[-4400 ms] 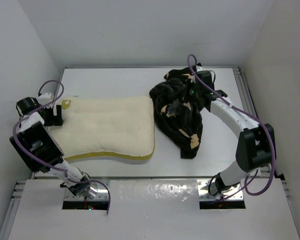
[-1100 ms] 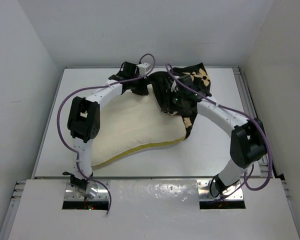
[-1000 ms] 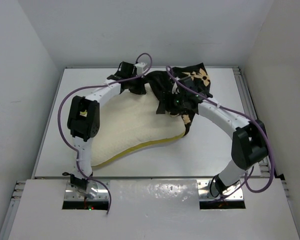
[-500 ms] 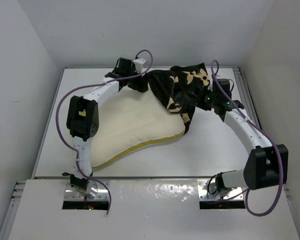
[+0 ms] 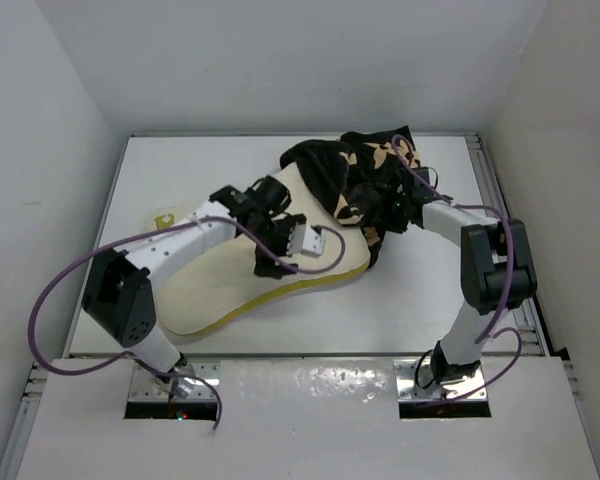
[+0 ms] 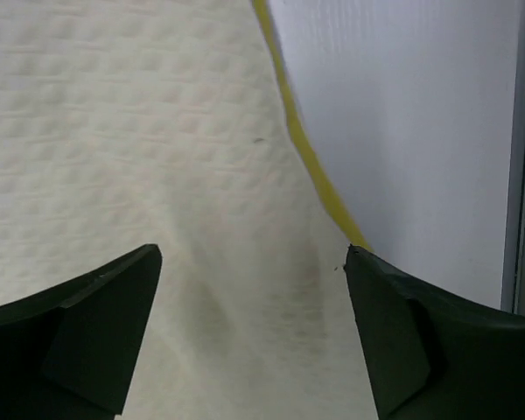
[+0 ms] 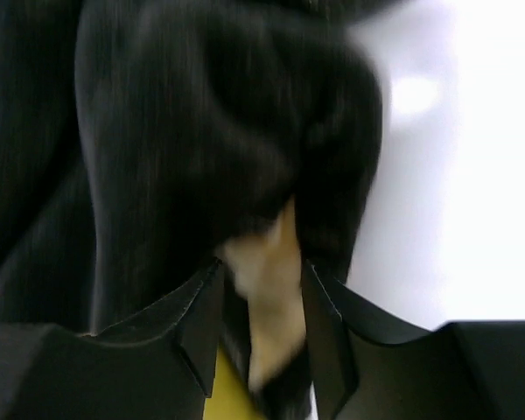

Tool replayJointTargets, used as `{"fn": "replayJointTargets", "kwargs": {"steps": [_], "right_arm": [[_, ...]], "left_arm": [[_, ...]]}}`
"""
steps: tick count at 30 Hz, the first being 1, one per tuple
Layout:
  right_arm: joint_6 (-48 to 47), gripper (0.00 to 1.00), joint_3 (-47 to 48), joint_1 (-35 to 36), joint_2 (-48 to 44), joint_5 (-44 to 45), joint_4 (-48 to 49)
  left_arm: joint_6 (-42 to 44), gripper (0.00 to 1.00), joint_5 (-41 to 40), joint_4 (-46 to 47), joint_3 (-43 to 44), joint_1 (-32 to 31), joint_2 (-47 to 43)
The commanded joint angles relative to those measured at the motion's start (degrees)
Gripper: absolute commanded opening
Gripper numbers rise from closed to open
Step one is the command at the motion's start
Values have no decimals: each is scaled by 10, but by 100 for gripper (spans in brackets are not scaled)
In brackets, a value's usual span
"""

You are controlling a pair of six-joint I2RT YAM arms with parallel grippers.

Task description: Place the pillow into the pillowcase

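The cream pillow [image 5: 220, 275] lies diagonally on the table, yellow side band toward me and gold emblem [image 5: 163, 220] at its left end. The black flowered pillowcase [image 5: 340, 175] is bunched over its far right corner. My left gripper [image 5: 272, 262] hovers open over the pillow's right part. The left wrist view shows its fingers spread [image 6: 254, 254] above the cream surface [image 6: 114, 131] beside the yellow band [image 6: 306, 149]. My right gripper [image 5: 388, 212] is at the pillowcase's right side. In the right wrist view it is part open at a black and tan fold [image 7: 201, 114].
The white table [image 5: 430, 290] shows bare to the right of the pillow and in the left wrist view [image 6: 420, 131]. A metal rail [image 5: 490, 190] runs along the table's right edge. White walls stand close on the left, right and far sides.
My left arm has swung from the pillowcase at the far edge to the pillow's near right part. My right gripper has come back in to the pillowcase's right side.
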Motion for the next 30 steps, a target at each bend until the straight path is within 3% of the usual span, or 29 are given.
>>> {"fn": "replayJointTargets", "kwargs": {"steps": [1,3,6,9,12,13,14,17,18,20,21,22,24,30], "right_arm": [[-2,41,38,3,31,16,69],[12,46,38,6,56,21,88],[12,55,52,13,91,36,73],[7,57,50,20,106,52,64],[7,30,24,22,91,36,83],[7,8,15,23,80,38,85],[6,0,-7,22,66,50,86],[-9,0,-72,22,-15,68,96],[-21,0,-88,20,-57,69,115],[-48,0,-116,20,-95,63,111],[-57,0,-122,20,-114,62,103],[-67,0,-127,22,-152,61,87],[-83,0,-149,22,-189,58,67],[-131,0,-220,32,-334,33,74]], "left_arm": [[26,88,-77,89,-93,-49,-58],[6,100,-130,231,-147,-73,-82],[-21,100,-190,334,-206,-102,-55],[-99,100,-189,334,-178,-99,6],[-164,100,-170,357,-173,-82,38],[-173,100,-176,370,-182,-80,39],[-174,98,-181,383,-204,-81,37],[-163,92,-137,386,-218,-72,32],[-173,71,-93,371,-216,-68,33],[-190,41,-73,367,-214,-57,40],[-196,16,-68,362,-212,-56,42],[-202,5,-68,358,-205,-53,43],[-237,0,-68,349,-176,-35,40],[-300,0,-47,283,-67,25,33]]}}
